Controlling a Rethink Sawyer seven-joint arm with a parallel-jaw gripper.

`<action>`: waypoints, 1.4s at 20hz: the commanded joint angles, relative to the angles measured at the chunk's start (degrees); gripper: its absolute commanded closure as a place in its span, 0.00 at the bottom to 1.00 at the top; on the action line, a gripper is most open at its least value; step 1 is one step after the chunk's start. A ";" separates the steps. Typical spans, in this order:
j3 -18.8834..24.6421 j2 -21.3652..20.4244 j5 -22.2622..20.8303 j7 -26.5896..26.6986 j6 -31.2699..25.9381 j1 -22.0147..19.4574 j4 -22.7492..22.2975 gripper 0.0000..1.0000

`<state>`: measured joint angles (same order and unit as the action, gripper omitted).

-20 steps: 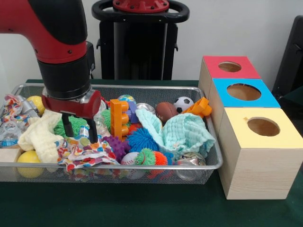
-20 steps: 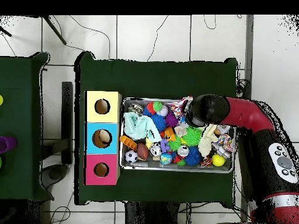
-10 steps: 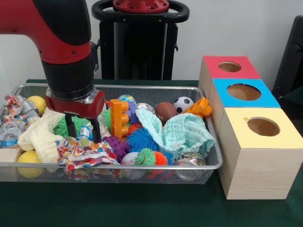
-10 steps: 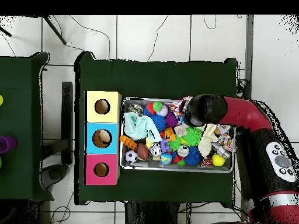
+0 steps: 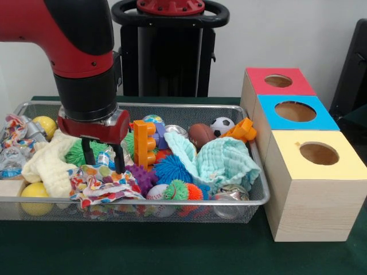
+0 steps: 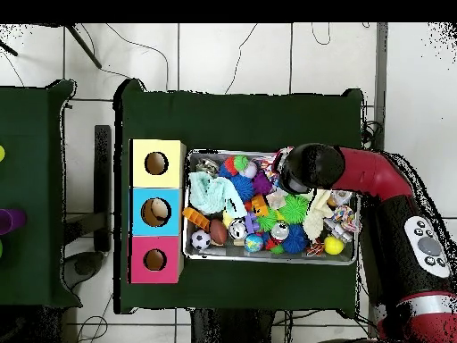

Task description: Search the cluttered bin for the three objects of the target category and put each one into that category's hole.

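Observation:
My gripper (image 5: 104,162) hangs low in the left half of the wire mesh bin (image 5: 172,201), open, its two black fingers (image 5: 118,161) straddling a bit of clutter just above a colourful patterned cloth (image 5: 106,184). Nothing is held. Beside it stand an orange toy block (image 5: 143,143), a green spiky ball (image 5: 75,152) and a cream cloth (image 5: 49,165). Further right lie a blue spiky ball (image 5: 172,168), a mint cloth (image 5: 223,160), a toy football (image 5: 200,134) and a small soccer ball (image 5: 222,125). In the overhead view the arm's wrist (image 6: 303,168) hides the gripper.
Three wooden boxes with round holes stand right of the bin: red (image 5: 278,81), blue (image 5: 295,111), yellow (image 5: 319,153). In the overhead view they line up left of the bin (image 6: 268,258). Yellow balls (image 5: 35,197) and cloths fill the bin's left end.
The gripper has shifted slightly to the right in the front view, staying low over the patterned cloth and still open.

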<state>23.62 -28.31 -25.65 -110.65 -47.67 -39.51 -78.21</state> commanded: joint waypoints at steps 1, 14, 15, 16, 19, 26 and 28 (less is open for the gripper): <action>0.98 0.94 -4.66 10.59 1.13 -0.32 -4.36 0.00; 1.37 1.39 -5.20 12.81 0.09 -0.51 -3.47 1.00; 1.39 1.41 -5.26 12.83 0.25 -0.53 -3.46 1.00; 1.42 1.38 -5.37 12.79 0.71 -0.59 -3.66 1.00; 1.53 1.49 -5.71 12.32 2.78 -0.91 -4.53 1.00; 0.94 1.44 -5.00 11.74 -0.32 -0.12 -3.20 1.00; 0.95 1.42 -4.91 12.00 -1.12 0.07 -2.70 1.00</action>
<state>23.62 -28.31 -25.65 -110.65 -47.64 -39.58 -78.33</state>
